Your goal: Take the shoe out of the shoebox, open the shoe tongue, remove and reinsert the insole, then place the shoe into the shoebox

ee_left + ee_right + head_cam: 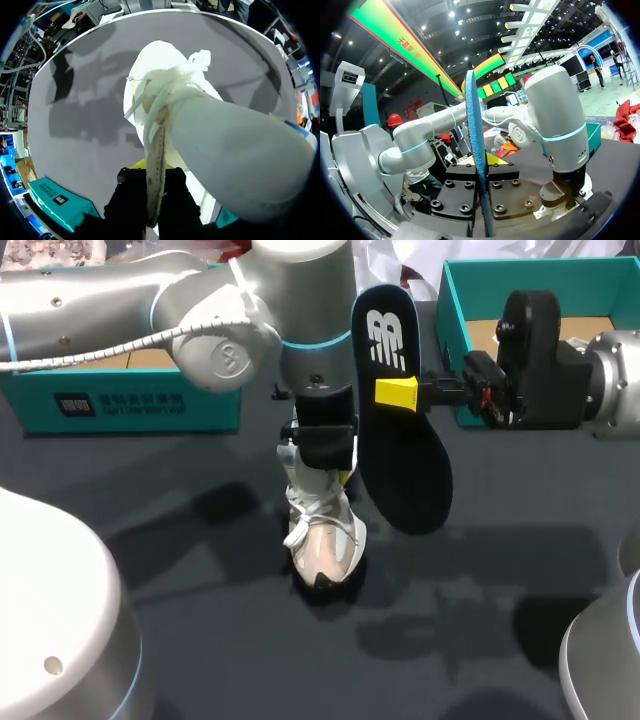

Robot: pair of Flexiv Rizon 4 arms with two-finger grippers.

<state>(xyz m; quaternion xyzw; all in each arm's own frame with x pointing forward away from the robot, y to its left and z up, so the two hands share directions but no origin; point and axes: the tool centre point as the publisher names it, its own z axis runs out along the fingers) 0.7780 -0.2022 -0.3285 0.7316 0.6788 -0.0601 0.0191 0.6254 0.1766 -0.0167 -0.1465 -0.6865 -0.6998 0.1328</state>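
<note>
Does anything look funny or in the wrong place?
Only one thing: the dark insole is outside the white shoe, held in the air on edge by the right gripper. The left gripper pinches the shoe. Nothing looks spilled or broken.

The dark grey worktop [200, 570] carries a white shoe [322, 545] just toward six o'clock of its middle, toe end down on the surface. A printed teal box [130, 400] sits at ten o'clock, and a second teal box [462, 335] at one o'clock.

Silver arms [120, 300] bear blue rings [315, 340], yellow-tipped fingers [396, 392], seemingly a braided cable [100, 358].
</note>
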